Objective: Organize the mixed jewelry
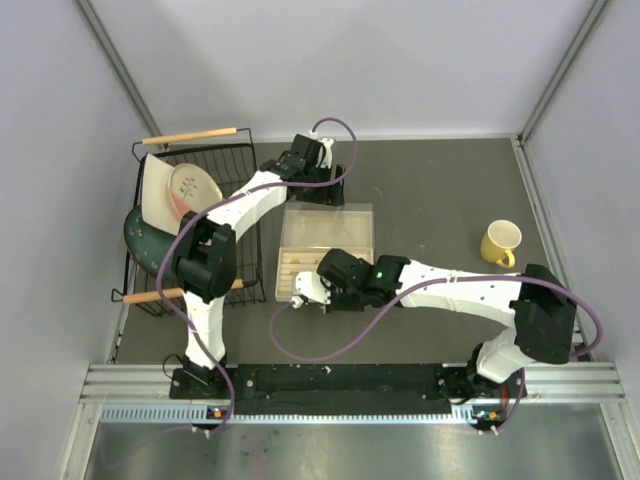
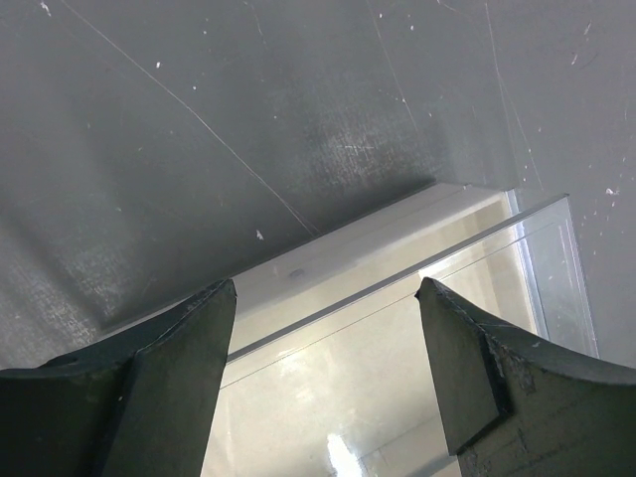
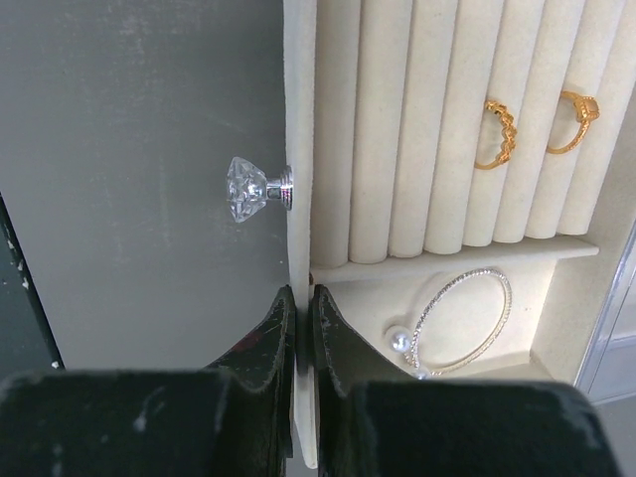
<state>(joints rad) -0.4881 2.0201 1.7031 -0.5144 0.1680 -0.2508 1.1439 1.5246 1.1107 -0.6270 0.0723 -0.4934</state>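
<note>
right gripper (image 3: 303,308) pinching tray front wall (image 3: 299,149) beside crystal knob (image 3: 253,189), left gripper (image 2: 326,298) spread above clear lid (image 2: 397,378); gold rings (image 3: 494,134) slotted, bracelet (image 3: 462,323) in end compartment.

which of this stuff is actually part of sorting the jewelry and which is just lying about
Part of the job: gold rings, silver bracelet, beige tray box holding them.
Lying about: yellow cup, wire dish rack, plates in it.
</note>
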